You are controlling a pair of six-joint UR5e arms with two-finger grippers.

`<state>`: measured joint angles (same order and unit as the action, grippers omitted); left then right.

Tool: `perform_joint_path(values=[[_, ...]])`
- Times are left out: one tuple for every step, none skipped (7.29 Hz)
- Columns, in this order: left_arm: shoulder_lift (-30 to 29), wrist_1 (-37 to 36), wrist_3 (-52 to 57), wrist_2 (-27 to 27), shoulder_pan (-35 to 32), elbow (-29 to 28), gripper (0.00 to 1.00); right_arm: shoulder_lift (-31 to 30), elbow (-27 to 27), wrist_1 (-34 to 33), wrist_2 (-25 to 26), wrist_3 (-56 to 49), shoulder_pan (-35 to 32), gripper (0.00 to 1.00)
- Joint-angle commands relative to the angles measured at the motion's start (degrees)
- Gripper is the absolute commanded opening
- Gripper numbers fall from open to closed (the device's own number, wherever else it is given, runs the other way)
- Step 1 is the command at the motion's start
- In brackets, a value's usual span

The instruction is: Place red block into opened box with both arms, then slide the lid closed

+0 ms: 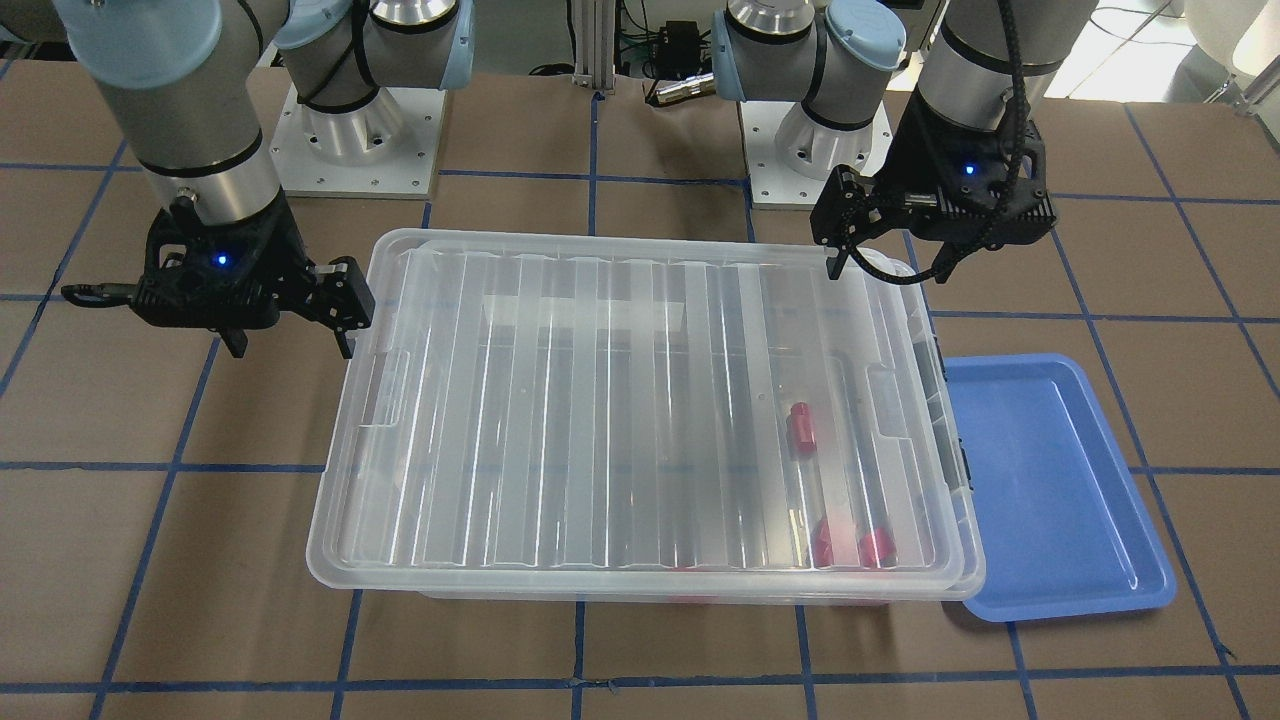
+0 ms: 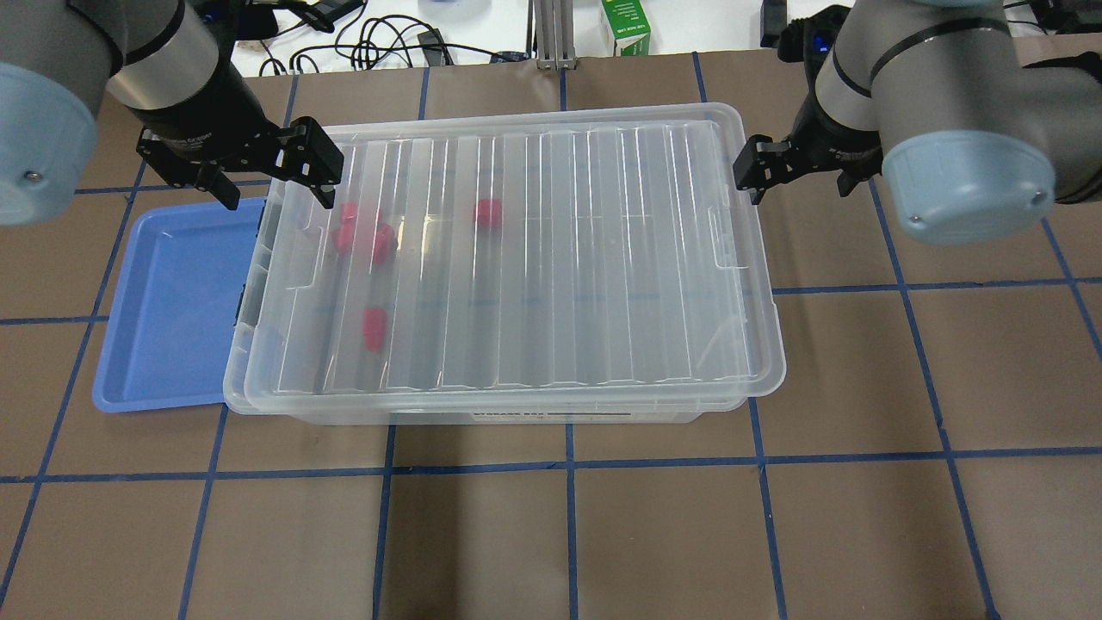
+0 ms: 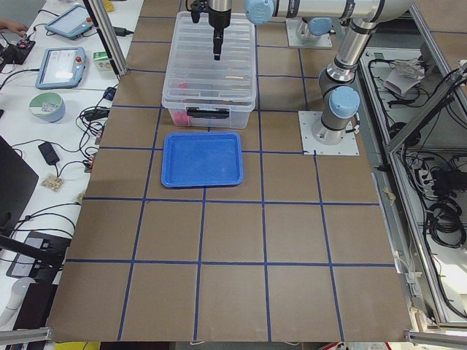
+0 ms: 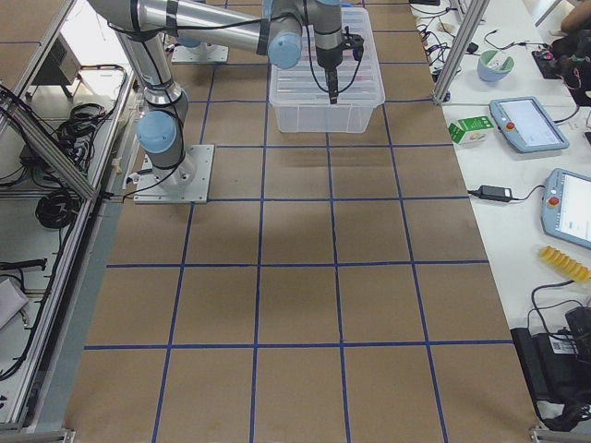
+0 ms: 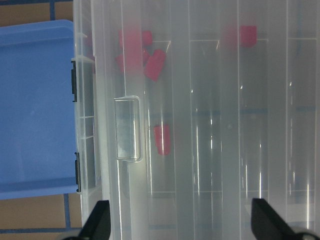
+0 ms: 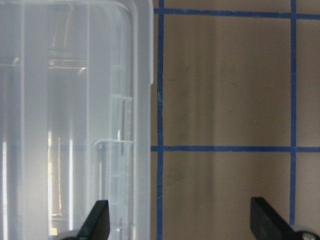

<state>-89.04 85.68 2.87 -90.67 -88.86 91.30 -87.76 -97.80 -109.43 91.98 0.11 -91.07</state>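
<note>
Clear plastic fills the front-facing view: the lid [image 1: 620,400] lies over the box [image 1: 962,450], the red blocks are inside under it, in the right half, and a blue tray [image 1: 1060,500] is just beside. In the overhead view the left gripper [image 2: 275,191] hangs at the lid's upper left corner and the right gripper [image 2: 801,182] beside its upper right corner. In both wrist views the jaws stand wide and hold nothing.

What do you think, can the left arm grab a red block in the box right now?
Probably not. The see-through lid lies over the box, with the red blocks underneath it. The left gripper hangs open above the lid's end by the blue tray, so it would bump the lid first.
</note>
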Motion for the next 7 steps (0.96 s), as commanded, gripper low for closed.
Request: perform_joint_path(values=[[0.0, -0.2, -0.1, 0.1, 0.0, 0.2, 1.0, -0.7, 8.7, 11.0, -0.3, 7.3, -5.0, 1.0], [0.4, 0.1, 0.0, 0.0, 0.0, 0.4, 1.0, -0.4, 9.3, 13.7, -2.6, 8.1, -5.2, 1.0], [0.1, 0.4, -0.1, -0.2, 0.0, -0.2, 1.0, -0.2, 9.6, 13.8, -2.8, 8.1, -5.2, 1.0], [0.5, 1.1, -0.8, -0.1, 0.0, -0.4, 1.0, -0.3, 9.2, 13.6, -2.2, 8.2, -5.2, 1.0], [0.5, 1.6, -0.9, 0.0, 0.0, -0.4, 1.0, -0.3, 9.1, 13.5, -2.2, 8.2, -5.2, 1.0], [0.1, 1.5, -0.9, 0.0, 0.0, -0.7, 1.0, -0.3, 9.1, 13.5, -2.2, 8.2, -5.2, 1.0], [-0.9, 2.5, -0.9, 0.0, 0.0, -2.4, 1.0, -0.2, 9.1, 13.4, -2.2, 8.2, -5.2, 1.0]])
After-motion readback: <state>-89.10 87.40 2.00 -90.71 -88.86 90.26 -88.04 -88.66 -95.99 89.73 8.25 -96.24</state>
